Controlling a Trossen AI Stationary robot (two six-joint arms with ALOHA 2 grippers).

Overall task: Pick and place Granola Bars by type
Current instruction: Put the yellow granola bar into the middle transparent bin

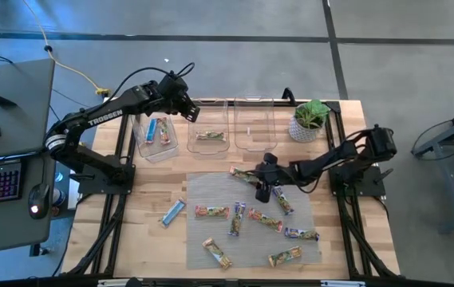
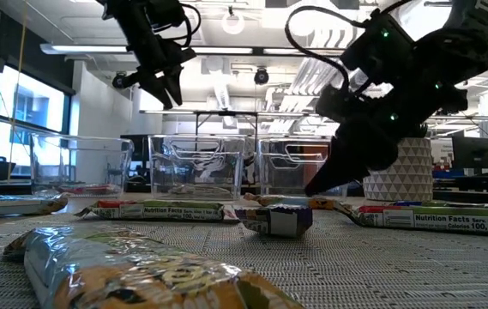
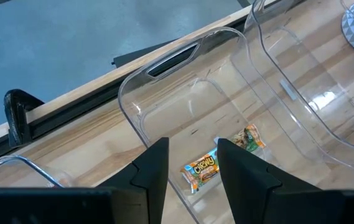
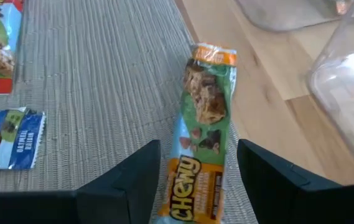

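Hovering low over the grey mat (image 1: 211, 231), the right gripper (image 1: 262, 189) has its fingers partly open, with a green-orange granola bar (image 4: 200, 134) lying flat between them at the mat's edge nearest the bins. The fingers are not yet touching it, as far as I can tell.

The left gripper (image 1: 188, 112) hangs above the middle bin (image 1: 208, 121) with its fingers parted and empty. One green-orange bar (image 3: 221, 157) already lies inside that bin, and one blue bar and one green-orange bar lie in the left bin (image 1: 151, 149). The other granola bars (image 1: 250, 219) are scattered on the mat, and one blue bar (image 1: 172, 211) lies on the bare desk (image 1: 147, 239) beside the mat.

The bar looks light and thin, with a shiny wrapper that is probably slippery and soft. I judge that the best hold is across the narrow width near the middle, not on the crimped ends.

The right wrist view shows the bar's print and its alignment with the fingers, which the high view hides under the arm. The high view alone shows all bins and the spread of bars. The low view suggests how near the gripper is to the mat.
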